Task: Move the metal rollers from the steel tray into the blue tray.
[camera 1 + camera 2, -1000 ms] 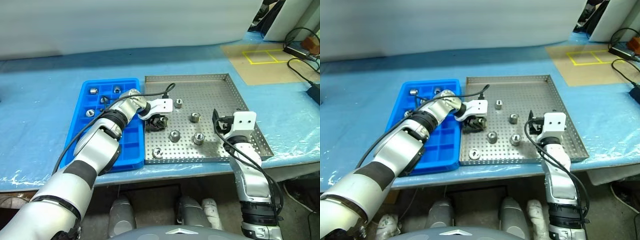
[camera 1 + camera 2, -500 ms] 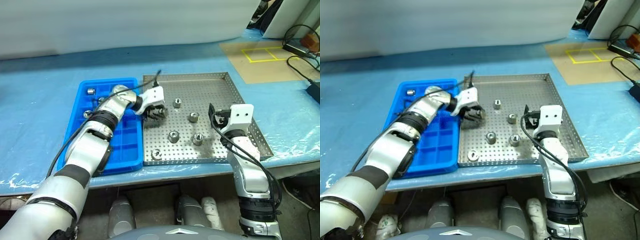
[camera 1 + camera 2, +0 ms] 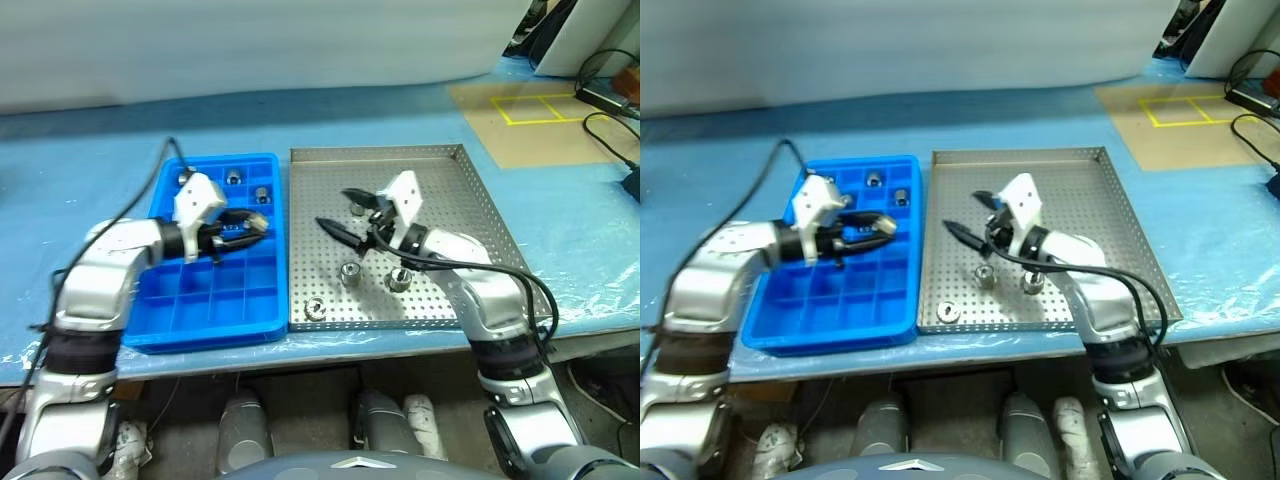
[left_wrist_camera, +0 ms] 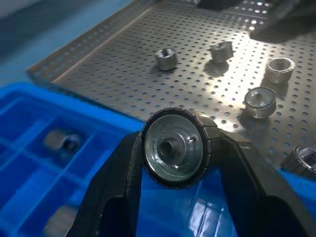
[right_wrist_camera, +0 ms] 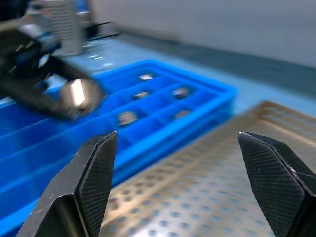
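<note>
The blue tray [image 3: 215,300] lies left of the steel tray [image 3: 440,175] on the blue-covered table. My left gripper [image 3: 250,224] hovers over the blue tray's rear half, shut on a metal roller [image 4: 174,147]. At least five rollers [image 3: 233,177] sit in the tray's far compartments. Several more rollers [image 3: 350,273] rest on the steel tray's perforated floor. My right gripper [image 3: 345,213] hangs above the middle of the steel tray, pointing left, open and holding nothing. The right wrist view looks past its fingers [image 5: 94,173] at the blue tray [image 5: 163,113] and the roller [image 5: 76,94] in my left gripper.
A brown board with a yellow taped square [image 3: 530,108] lies at the back right, with black cables [image 3: 610,100] beyond it. The table's front edge runs just below both trays. A pale wall stands behind the table.
My left gripper has swung left from the steel tray to above the blue tray, carrying a roller. My right gripper has moved left from the steel tray's right side to its middle, still open.
</note>
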### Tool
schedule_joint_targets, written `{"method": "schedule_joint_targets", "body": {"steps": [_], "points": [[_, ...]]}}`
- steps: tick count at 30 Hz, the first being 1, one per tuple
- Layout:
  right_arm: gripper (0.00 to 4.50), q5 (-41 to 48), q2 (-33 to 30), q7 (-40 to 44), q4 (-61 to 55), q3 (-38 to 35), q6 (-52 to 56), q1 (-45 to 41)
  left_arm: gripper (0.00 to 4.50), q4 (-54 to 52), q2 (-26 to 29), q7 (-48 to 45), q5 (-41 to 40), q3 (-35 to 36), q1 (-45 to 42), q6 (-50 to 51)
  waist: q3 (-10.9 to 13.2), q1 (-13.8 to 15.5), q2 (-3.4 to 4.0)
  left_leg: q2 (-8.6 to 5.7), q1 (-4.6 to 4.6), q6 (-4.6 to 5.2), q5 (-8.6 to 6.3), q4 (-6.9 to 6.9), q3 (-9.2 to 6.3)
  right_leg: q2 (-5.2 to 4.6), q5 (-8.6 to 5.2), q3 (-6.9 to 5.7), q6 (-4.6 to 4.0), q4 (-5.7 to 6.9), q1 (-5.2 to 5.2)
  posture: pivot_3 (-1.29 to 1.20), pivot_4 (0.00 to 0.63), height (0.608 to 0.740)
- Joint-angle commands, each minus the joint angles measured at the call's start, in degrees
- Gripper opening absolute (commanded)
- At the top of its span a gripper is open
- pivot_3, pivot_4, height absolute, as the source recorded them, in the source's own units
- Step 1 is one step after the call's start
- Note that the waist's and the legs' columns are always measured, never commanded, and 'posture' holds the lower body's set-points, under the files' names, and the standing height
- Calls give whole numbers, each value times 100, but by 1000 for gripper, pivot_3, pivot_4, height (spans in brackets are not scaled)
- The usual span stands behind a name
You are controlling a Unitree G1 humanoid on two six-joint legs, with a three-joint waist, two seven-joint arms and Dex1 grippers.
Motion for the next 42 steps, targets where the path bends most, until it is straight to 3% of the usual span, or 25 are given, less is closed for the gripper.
{"method": "schedule_joint_targets", "body": {"steps": [1,7,13,17,21,31,39,42], "points": [[4109,204,-89,1119,403,373,-220,-374,1903,-635,195,447,-323,801,539,320,0,75,0,-2,-3,0,0,0,-1,-1,0,-1,0,-1,-1,169,150,740],[4109,153,257,2048,1374,609,-627,-1061,1903,-1326,207,995,-558,1595,1893,593,-1,271,-2,3,-38,3,-1,5,-27,-6,-3,-50,-7,1,-22,326,150,740],[4109,-89,532,2092,1858,658,-888,-1335,1903,-1513,56,1755,-212,1496,2736,421,-2,583,-3,8,-49,8,-4,11,-39,-12,-10,-64,-18,2,-20,392,150,740],[4109,-128,563,2069,1857,623,-834,-1359,1903,-1049,-288,2442,1,1308,2615,287,-2,717,-4,10,-47,8,-4,25,-41,-12,-9,-61,-17,12,-17,404,150,740],[4109,-174,536,2002,1702,600,-764,-1363,1903,-1119,-405,2508,-157,851,2291,273,-3,737,-5,18,-26,-1,2,34,-44,-12,-10,-53,-19,53,-16,379,150,740],[4109,-176,346,1576,1248,471,-551,-1030,1903,-160,-27,2558,47,542,1965,228,-12,707,-11,15,-13,-27,18,44,-45,-10,-19,-45,-31,95,-29,299,150,740],[4109,-175,274,1302,1024,410,-446,-876,4486,-378,159,2028,-571,468,1530,404,-12,700,-10,16,-8,-29,19,43,-45,-9,-19,-43,-32,103,-29,249,150,740],[4109,-184,173,1244,945,357,-470,-786,4486,-357,334,1724,-747,455,1263,350,-13,705,-14,11,-16,-34,23,45,-45,-9,-19,-43,-32,100,-29,215,150,740]]}}
